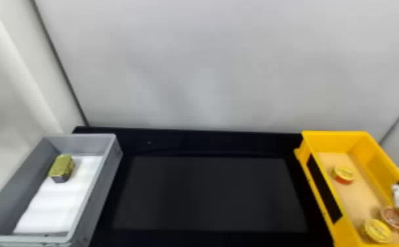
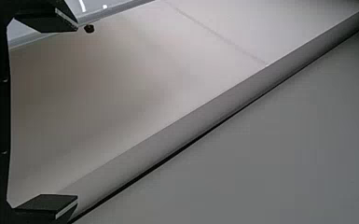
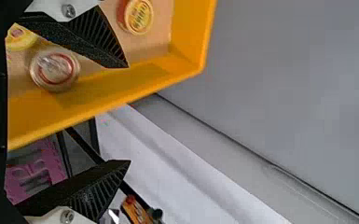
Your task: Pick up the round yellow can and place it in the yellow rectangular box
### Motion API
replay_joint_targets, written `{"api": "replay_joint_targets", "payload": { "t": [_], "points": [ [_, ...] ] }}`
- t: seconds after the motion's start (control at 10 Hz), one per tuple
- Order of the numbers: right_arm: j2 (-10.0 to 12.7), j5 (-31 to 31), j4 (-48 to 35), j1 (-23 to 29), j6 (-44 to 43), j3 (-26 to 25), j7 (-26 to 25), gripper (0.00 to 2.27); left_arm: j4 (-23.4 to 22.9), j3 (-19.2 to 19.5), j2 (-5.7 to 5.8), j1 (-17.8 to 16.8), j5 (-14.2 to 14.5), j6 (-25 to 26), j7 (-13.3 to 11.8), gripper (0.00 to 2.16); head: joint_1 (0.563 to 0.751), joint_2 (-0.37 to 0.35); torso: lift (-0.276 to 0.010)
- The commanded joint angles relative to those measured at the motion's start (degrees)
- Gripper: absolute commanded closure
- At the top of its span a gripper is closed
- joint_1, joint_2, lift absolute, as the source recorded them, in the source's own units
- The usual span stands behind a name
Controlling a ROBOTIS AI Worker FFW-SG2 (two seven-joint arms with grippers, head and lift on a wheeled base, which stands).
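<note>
Round yellow can [image 1: 344, 174] and a second yellow can [image 1: 377, 231] both lie inside the yellow box [image 1: 335, 141], leftward of my nearer right gripper [image 3: 129, 114], fingers spread, empty, by the right-hand rim, so placing looks done and any regrasp means reaching left.

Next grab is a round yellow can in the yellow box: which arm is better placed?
Right, I'd say: the right gripper, open, is at the right side of the yellow box, near the round yellow cans. The left gripper faces pale panels, away from that box.
</note>
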Motion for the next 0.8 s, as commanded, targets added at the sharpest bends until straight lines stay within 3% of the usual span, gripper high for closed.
{"api": "replay_joint_targets", "payload": {
  "t": [0.0, 0.3, 0.5, 0.7],
  "points": [
    [-0.1, 6.0, -5.1, -2.2, 2.7, -1.3, 2.7, 0.06, 0.2, -0.1, -0.15, 0.0, 0.0, 0.0, 0.0, 0.0, 0.686, 0.014, -0.056],
    [-0.1, 13.0, -11.0, -4.7, 2.9, 0.1, 5.3, 0.07, 0.2, 0.0, -0.15, 0.0, 0.0, -0.2, 0.3, 0.0, 0.686, 0.014, -0.056],
    [-0.1, 18.2, -13.0, -7.4, -5.4, -0.1, 9.9, 0.12, 0.2, 0.6, -0.15, -0.2, -0.2, -0.4, 0.6, 0.0, 0.686, 0.014, -0.056],
    [-0.2, 19.1, -13.9, -10.3, -12.2, -2.3, 12.3, 0.12, 0.0, 1.6, -0.15, -0.4, -0.2, -1.1, 1.3, 0.0, 0.686, 0.014, -0.056]
  ]
}}
